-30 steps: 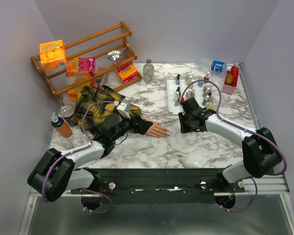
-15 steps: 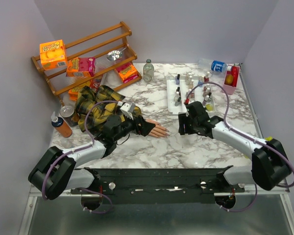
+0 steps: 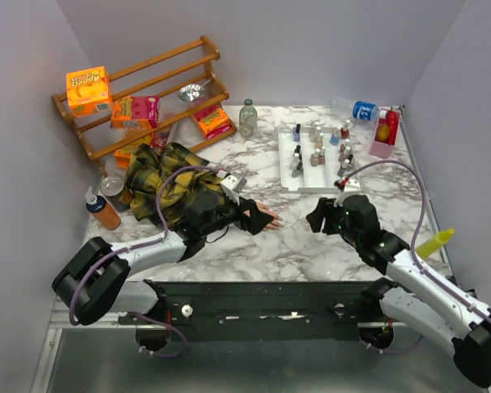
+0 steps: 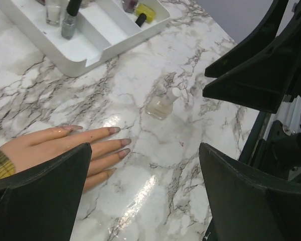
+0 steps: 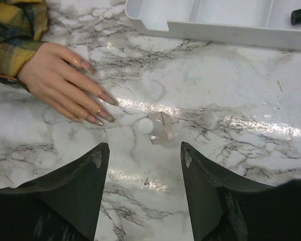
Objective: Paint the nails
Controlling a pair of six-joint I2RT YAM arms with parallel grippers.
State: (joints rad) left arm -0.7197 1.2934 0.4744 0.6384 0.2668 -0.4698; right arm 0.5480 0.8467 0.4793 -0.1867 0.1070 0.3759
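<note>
On marble top (image 5: 251, 90): nails (image 5: 105, 97) long, stiff, glossy; mannequin hand (image 5: 55, 75) prob. light, may slide; steady at wrist. R gripper (image 5: 144, 150) half open, L gripper (image 4: 145, 153) wide open, both empty.

Mannequin hand (image 5: 55, 80) lying flat, small clear bottle (image 5: 159, 130) just beside its nails (image 5: 110, 99), right claw (image 5: 143, 148) parted

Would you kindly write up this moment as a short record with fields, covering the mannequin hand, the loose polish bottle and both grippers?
mannequin hand: palm down on the marble table, coming out of a plaid sleeve
nails: long, glossy, pinkish-brown
polish bottle: small, clear, white cap on, just off the fingertips, not touching them
tray: white, beyond the hand
left gripper: open, empty, over the fingers
right gripper: open, empty, bottle just ahead of it
</note>
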